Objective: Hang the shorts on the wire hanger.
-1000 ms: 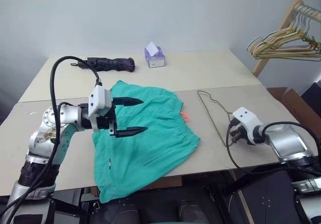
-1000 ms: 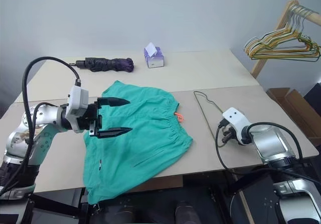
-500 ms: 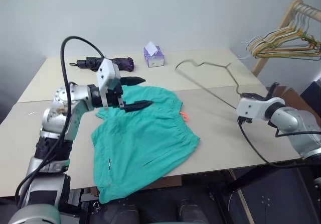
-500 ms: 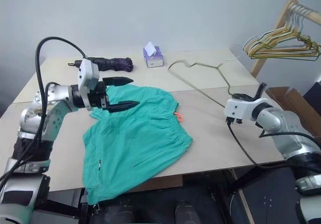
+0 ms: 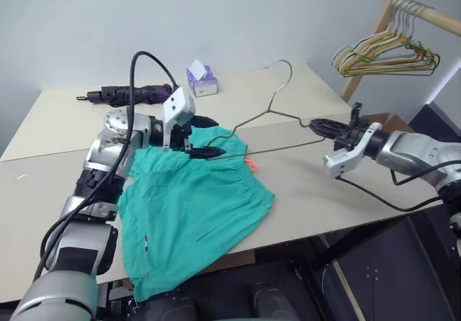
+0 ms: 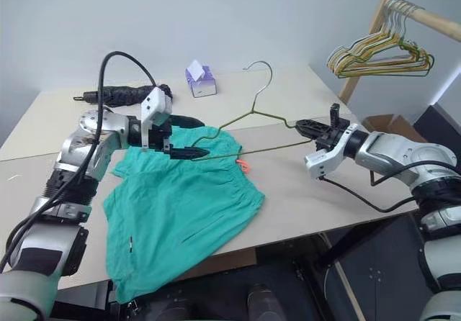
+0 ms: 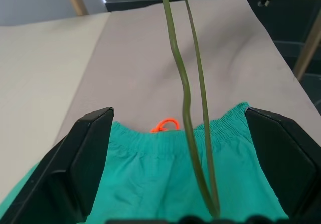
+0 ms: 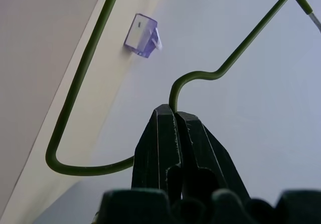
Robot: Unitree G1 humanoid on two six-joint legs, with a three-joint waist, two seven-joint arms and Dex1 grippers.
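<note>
Above table, right: right gripper (image 6: 311,128) clenched on wire hanger (image 6: 253,112), held aloft for handover | left gripper (image 6: 189,137) released, straddling its far end above shorts (image 6: 180,206), ready to clamp

Plain pale wall (image 5: 108,19) behind, two beige tables (image 5: 50,184) pushed together w/ a seam, wooden rack (image 5: 374,37) at right w/ a bunch of hangers (image 5: 382,55), dark floor (image 5: 403,278) below.
</note>
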